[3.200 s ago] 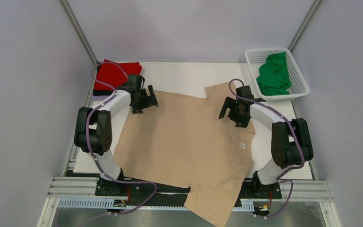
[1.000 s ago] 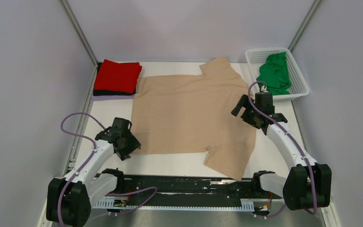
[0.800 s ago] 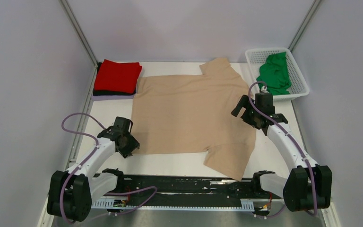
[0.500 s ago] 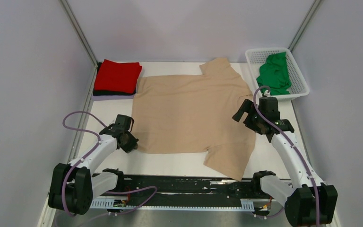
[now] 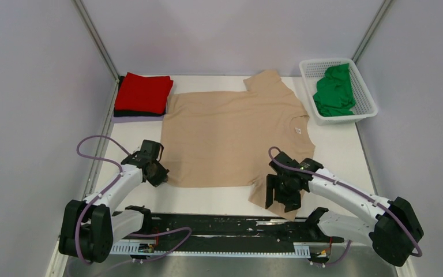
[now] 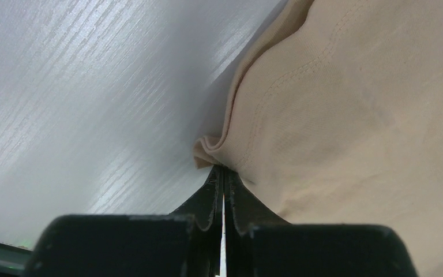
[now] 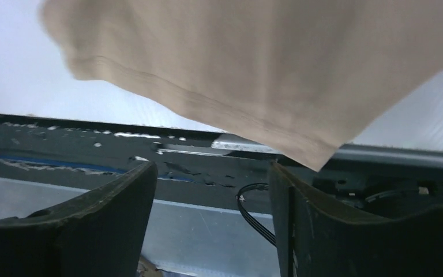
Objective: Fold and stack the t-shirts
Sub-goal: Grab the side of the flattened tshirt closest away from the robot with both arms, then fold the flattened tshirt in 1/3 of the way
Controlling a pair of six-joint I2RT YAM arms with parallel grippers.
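We identify the left arm and right arm by white link shells and black joint housings. A purple cable runs along each. The left tool and right tool are matte black, two-fingered.

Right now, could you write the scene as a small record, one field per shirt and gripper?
tan t-shirt: spread flat on the white table
red t-shirt: folded, far left, on a dark shirt
green t-shirt: crumpled in the white basket
left gripper: shut on the tan t-shirt's near left corner
right gripper: open, at the tan t-shirt's near sleeve
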